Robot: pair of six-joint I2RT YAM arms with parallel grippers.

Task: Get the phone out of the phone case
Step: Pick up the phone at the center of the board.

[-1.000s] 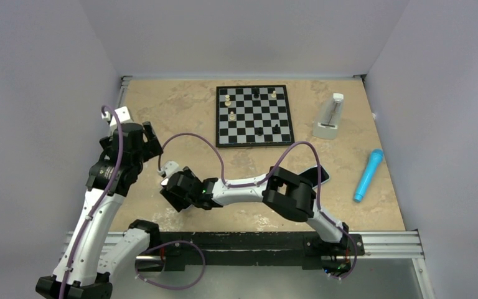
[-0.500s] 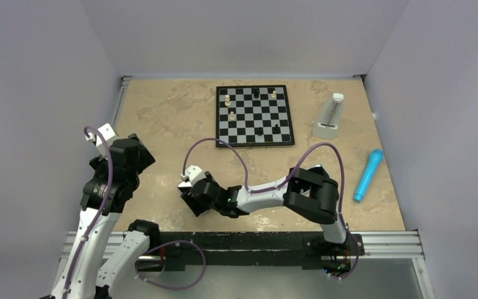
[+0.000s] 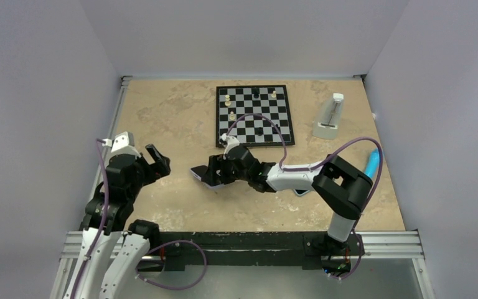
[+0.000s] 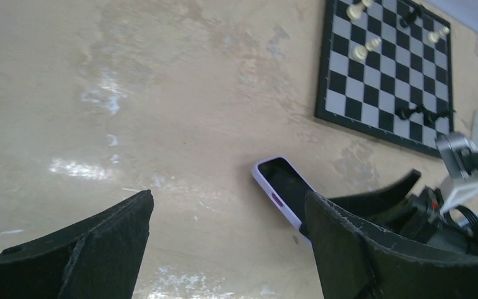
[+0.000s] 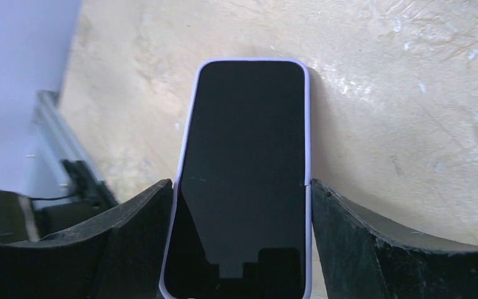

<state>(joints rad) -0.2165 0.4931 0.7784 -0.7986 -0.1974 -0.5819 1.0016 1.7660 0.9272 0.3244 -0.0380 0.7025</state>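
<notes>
The right gripper is carrying the phone, clamped across the long sides of its lilac phone case, from the near edge toward mid-table, while the left gripper is swinging in from the left edge with jaws spread, probably readying a two-handed peel

Your overhead camera looks down from the near edge over the whole table. Your left wrist view looks low across toward the chessboard. Your right wrist view sits close over the phone, which all three share.
</notes>
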